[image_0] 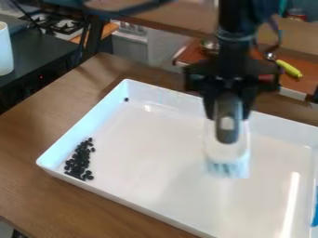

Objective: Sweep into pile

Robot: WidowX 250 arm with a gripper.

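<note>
A: Item one, the gripper (228, 108)?
B: Black, hard-edged; it is hanging over the tray (158, 158), right of the middle of the view. Its fingers are closing round the grip of a brush (227, 118), standing only as far apart as that is forcing them.
A: The brush?
B: Rounded grey grip with a pale patch, whitish head, pale blue bristles pointing down. Whether they are touching the tray, I am not able to tell.
A: The tray?
B: Smooth, glossy white, straight-walled, with rounded corners; it is resting on a brown wood-grain table (37, 135).
A: Contents?
B: Small, dark, roundish bits (79, 160), lying in a loose, elongated heap inside the tray's left corner. One stray bit (126, 99) is sitting apart, near the far corner.
A: Behind?
B: A long yellow thing (289, 69) is lying on a reddish-brown surface.
</note>
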